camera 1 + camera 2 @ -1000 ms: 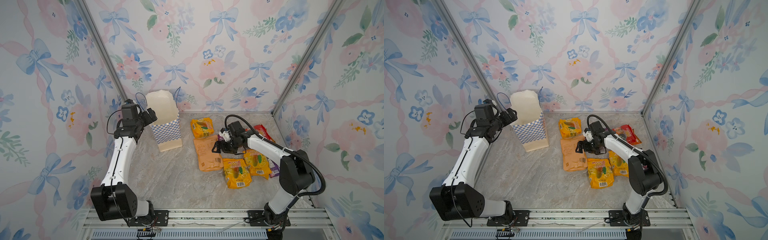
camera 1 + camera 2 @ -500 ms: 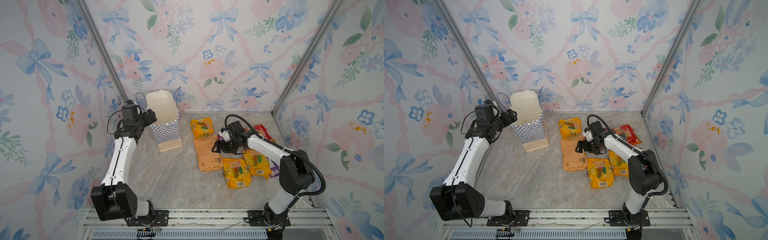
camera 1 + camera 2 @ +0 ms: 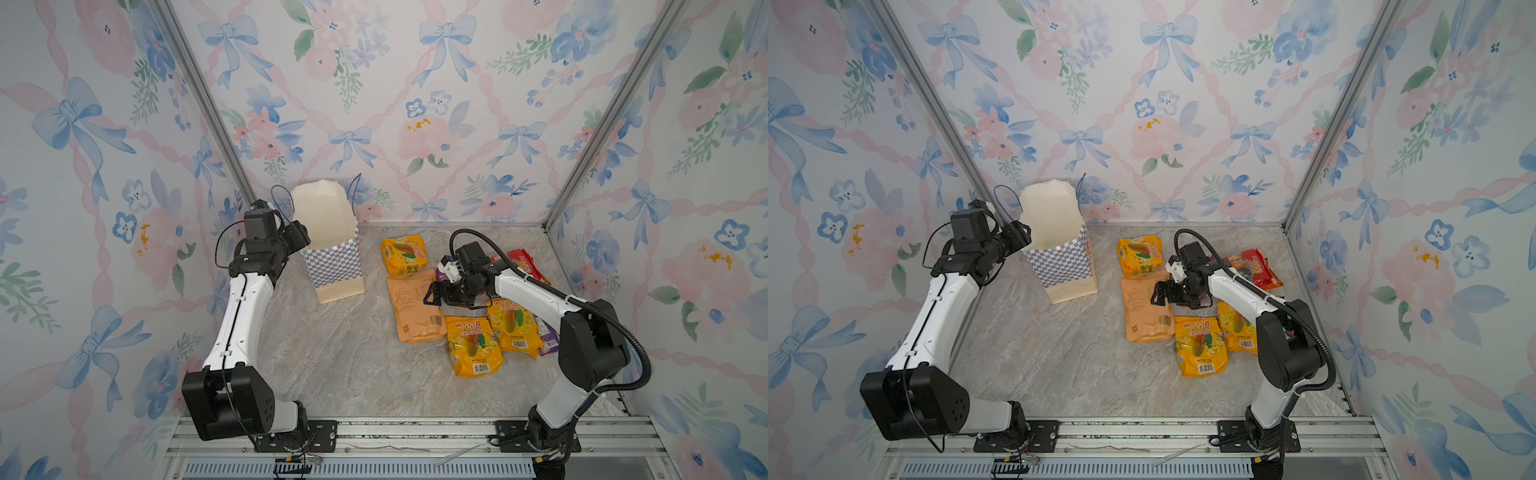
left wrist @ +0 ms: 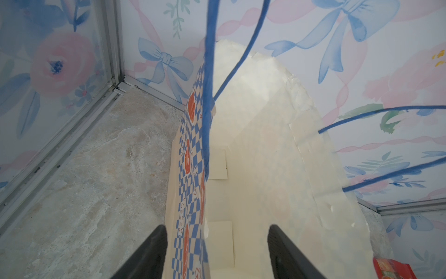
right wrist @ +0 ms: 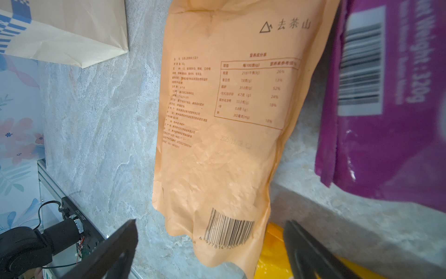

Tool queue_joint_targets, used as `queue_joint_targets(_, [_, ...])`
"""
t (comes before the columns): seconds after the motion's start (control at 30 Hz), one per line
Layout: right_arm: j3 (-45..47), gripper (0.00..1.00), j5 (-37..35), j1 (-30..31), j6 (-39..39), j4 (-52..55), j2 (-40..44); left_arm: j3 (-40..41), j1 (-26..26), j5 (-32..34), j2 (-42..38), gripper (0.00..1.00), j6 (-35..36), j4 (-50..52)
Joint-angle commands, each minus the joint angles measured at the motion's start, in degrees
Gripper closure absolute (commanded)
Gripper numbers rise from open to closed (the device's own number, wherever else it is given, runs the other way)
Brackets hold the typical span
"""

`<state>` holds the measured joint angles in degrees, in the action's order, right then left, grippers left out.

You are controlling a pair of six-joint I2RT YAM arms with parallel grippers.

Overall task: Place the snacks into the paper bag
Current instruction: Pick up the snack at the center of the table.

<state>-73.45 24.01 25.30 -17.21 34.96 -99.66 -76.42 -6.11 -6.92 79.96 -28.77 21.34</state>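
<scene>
Purple packet [image 3: 549, 338] largely behind right arm [image 3: 536, 291]

both top views look down over the whole table [image 3: 332, 365]; wrist views sit close on paper bag [image 4: 265, 169] and pouch [image 5: 217, 157].

We see only a narrow bare strip of table [image 3: 345, 357] between the paper bag [image 3: 334, 266] and the snacks [image 3: 473, 345]. The bag's mouth stands wide, but thin blue cord handles [image 4: 208, 79] cross above it and the back wall [image 3: 415, 124] is close behind. Our left gripper [image 4: 217, 227] has one finger on each side of the bag's side wall, with gaps. The snacks lie packed together, touching. Our right gripper [image 5: 211, 222] hangs spread wide over the orange-tan pouch [image 5: 224, 145], and the right arm [image 3: 536, 291] covers packs behind it.
</scene>
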Motion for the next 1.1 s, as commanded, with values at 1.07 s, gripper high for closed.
queue_joint_targets(1.07, [1.4, 0.04, 0.1, 0.5, -1.6, 0.0, 2.1, -0.6, -0.5, -0.5, 1.4, 0.68, 1.2, 1.3])
